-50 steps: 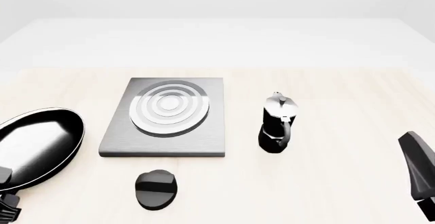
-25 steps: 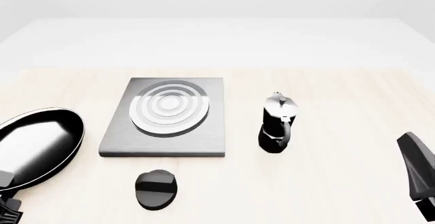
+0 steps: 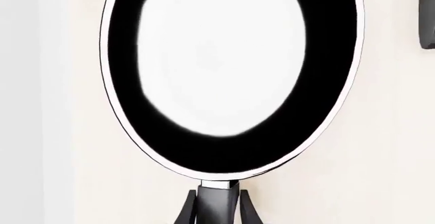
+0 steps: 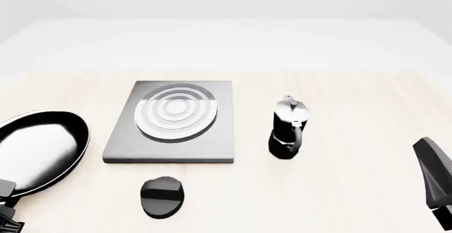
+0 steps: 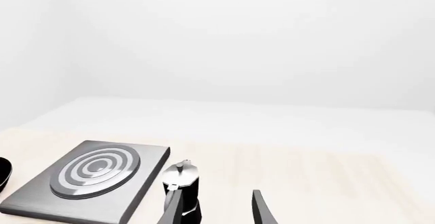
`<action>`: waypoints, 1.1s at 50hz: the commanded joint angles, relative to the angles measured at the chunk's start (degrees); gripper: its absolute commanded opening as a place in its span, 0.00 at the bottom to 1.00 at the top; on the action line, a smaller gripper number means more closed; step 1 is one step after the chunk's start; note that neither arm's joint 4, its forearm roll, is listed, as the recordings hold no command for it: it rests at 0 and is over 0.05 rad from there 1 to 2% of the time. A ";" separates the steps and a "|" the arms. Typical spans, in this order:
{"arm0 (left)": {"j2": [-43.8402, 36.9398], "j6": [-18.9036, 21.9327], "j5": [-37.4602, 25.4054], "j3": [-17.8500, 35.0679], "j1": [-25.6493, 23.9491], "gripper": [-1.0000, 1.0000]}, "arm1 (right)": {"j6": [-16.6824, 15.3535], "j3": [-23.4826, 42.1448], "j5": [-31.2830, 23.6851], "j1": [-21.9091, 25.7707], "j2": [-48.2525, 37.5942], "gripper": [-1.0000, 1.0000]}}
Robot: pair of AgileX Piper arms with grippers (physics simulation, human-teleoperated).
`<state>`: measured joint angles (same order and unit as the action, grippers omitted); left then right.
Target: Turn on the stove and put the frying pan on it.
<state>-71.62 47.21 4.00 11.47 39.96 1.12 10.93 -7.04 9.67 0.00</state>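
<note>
The frying pan (image 4: 42,151), glossy black with a thin light rim, lies at the table's left, beside the stove (image 4: 173,122). My left gripper (image 4: 6,212) is at the bottom left corner, shut on the pan's handle. In the left wrist view the pan (image 3: 231,76) fills the frame, and the left gripper (image 3: 217,192) has a dark finger on each side of the handle (image 3: 217,208). The stove's black oval knob (image 4: 162,196) sits in front of the slab. My right gripper (image 4: 432,175) hovers at the far right, open and holding nothing; its fingers (image 5: 262,208) frame bare table, with the stove (image 5: 95,175) beyond.
A black-and-silver moka pot (image 4: 288,130) stands upright to the right of the stove, between it and my right gripper, and shows in the right wrist view as the moka pot (image 5: 182,188). A dark shape (image 3: 428,25) at the left wrist view's edge is cut off.
The pan has shifted slightly toward the stove and looks a little raised, moving with my left gripper. The right arm has hardly moved.
</note>
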 commanded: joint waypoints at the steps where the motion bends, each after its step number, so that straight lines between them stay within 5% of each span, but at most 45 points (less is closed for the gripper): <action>1: 3.04 -0.05 -1.34 -0.30 -1.17 0.00 | 0.02 0.09 -0.04 -0.02 0.00 1.00; 25: 16.19 -4.59 -16.39 6.73 -4.40 0.00 | -0.14 0.71 -0.42 0.35 0.00 1.00; 55: 24.42 -9.19 -27.97 15.33 -8.23 0.00 | -0.13 0.90 -0.44 0.66 0.00 1.00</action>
<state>-50.80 40.22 -20.29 22.50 33.70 1.04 11.81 -7.48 10.20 0.00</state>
